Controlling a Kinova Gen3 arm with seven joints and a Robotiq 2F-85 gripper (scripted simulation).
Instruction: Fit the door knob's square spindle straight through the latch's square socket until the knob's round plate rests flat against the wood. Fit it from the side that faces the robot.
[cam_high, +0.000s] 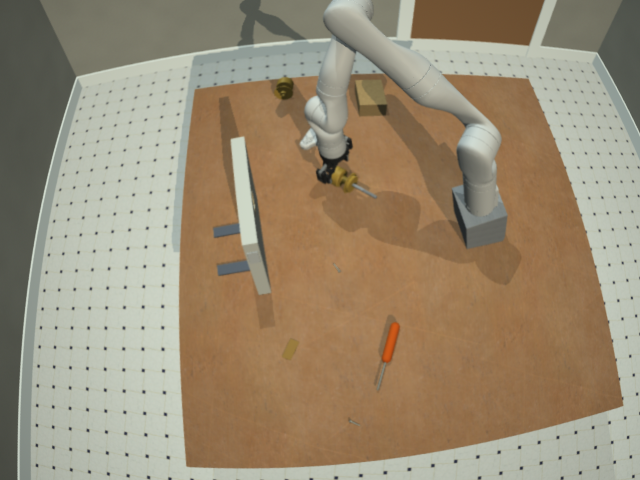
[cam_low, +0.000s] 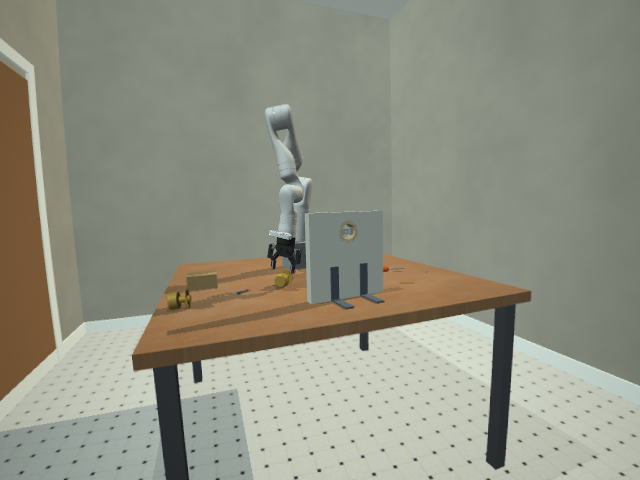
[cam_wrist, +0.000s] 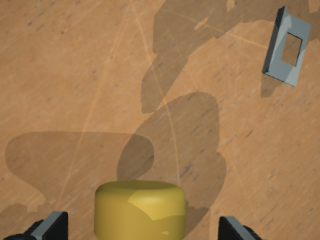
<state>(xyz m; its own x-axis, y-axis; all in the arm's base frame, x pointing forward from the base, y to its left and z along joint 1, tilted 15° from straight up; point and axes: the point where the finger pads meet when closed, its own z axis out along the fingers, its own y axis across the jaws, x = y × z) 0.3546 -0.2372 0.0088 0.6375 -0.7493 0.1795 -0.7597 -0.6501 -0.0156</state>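
Near the bench's left edge the door panel (cam_high: 250, 206) stands upright, its latch socket (cam_low: 348, 231) unfilled. Mid-bench, toward the far edge, the door knob (cam_high: 343, 178) lies flat. The gripper (cam_high: 330, 173) hangs wide open around it, holding nothing. This looks like the grasp step: descend, then close.

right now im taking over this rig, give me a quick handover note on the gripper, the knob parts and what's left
Gripper: open, holding nothing, fingers either side of the knob end, not yet closed.
Brass door knob with the grey square spindle: lying on its side on the brown wooden table, spindle pointing away from the board.
Upright grey-white door board: stands on two dark feet; its round brass latch socket is unfilled.
Second brass knob: lies near the far table edge, untouched.
Done: the approach to the knob.
Left: grasp, lift, turn the spindle towards the board, insert from the robot's side until the plate sits flat.
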